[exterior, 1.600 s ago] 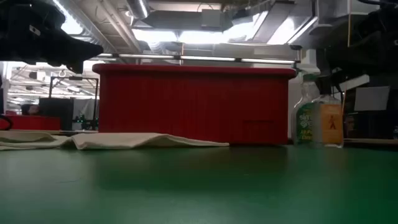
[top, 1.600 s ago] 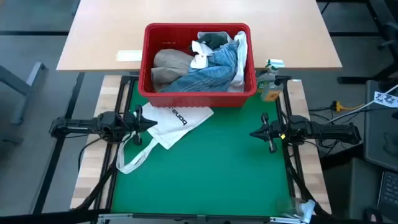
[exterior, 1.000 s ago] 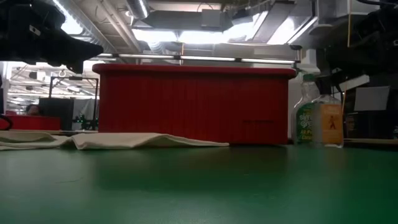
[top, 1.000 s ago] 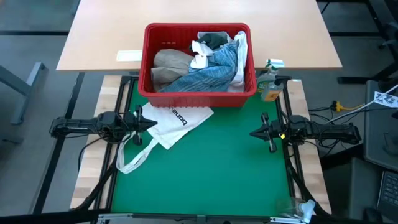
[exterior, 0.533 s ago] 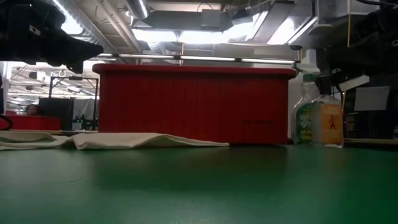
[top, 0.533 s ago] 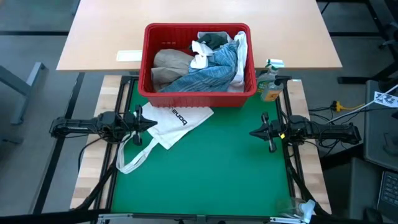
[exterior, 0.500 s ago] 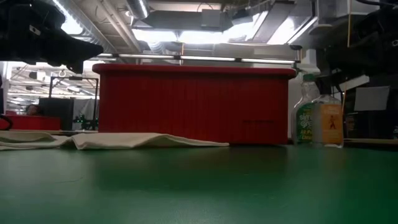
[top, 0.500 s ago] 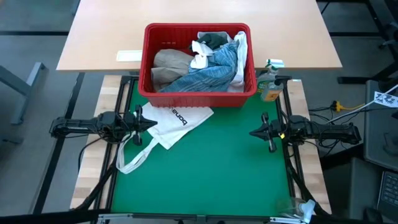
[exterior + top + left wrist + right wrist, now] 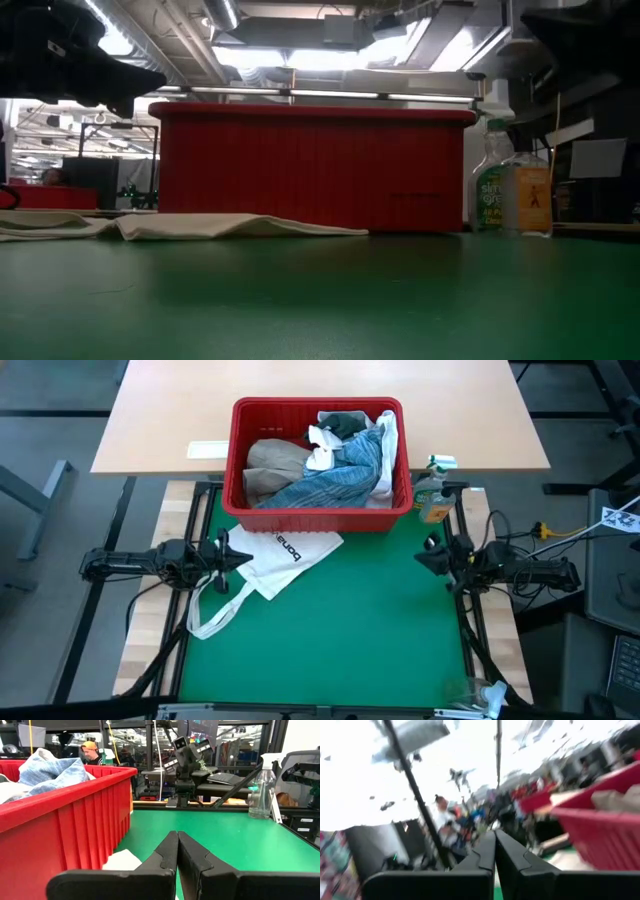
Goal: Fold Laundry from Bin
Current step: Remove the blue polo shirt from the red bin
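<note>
The red bin [image 9: 318,512] stands at the far middle of the green mat, and its long wall fills the low view [image 9: 310,170]. The laundry [image 9: 325,465] is heaped inside: blue-striped cloth on top, a tan piece at the left, white and dark pieces at the back. My left gripper [image 9: 248,556] hangs shut and level at the table's left, above a white tote bag, touching nothing; its fingertips [image 9: 177,836] meet. My right gripper [image 9: 420,557] is shut at the table's right, tipped upward and rolled, clear of everything; its own view shows the shut fingers [image 9: 494,833].
The white tote bag [image 9: 275,560] with black lettering lies flat on the mat in front of the bin's left half, its straps trailing toward the near left. A spray bottle [image 9: 434,495] stands beside the bin's right end. People are in the room beyond [image 9: 91,751].
My right gripper has tipped its fingers upward, rolled about its own axis and risen a little, staying shut; its tip has drawn slightly toward the table's right edge. The bin, laundry and tote bag have not moved.
</note>
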Motion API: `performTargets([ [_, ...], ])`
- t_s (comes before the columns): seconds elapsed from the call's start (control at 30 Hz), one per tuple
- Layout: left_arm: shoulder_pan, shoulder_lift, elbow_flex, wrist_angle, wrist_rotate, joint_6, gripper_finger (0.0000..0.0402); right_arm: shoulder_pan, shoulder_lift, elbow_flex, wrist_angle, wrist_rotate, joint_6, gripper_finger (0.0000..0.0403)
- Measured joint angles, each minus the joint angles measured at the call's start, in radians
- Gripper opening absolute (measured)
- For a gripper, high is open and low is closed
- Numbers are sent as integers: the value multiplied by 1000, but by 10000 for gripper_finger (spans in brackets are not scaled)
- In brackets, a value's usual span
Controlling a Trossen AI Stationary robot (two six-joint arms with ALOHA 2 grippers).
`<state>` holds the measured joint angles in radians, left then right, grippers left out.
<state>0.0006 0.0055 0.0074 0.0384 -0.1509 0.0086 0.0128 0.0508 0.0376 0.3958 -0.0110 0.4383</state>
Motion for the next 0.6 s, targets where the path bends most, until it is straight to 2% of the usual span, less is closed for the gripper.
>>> performTargets([
  [0.1, 0, 0, 0, 5, -38, -6, 0, 0, 0, 2, 40, 46, 2, 15],
  [0.2, 0, 0, 0, 13, -93, -7, 0, 0, 1, 2, 44, 85, 3, 35],
  [0.4, 0, 0, 0, 23, -182, -37, 0, 0, 13, 34, 50, 214, 31, 129],
  [0.6, 0, 0, 0, 24, -188, -84, 0, 0, 81, 136, 60, 251, -9, 211],
])
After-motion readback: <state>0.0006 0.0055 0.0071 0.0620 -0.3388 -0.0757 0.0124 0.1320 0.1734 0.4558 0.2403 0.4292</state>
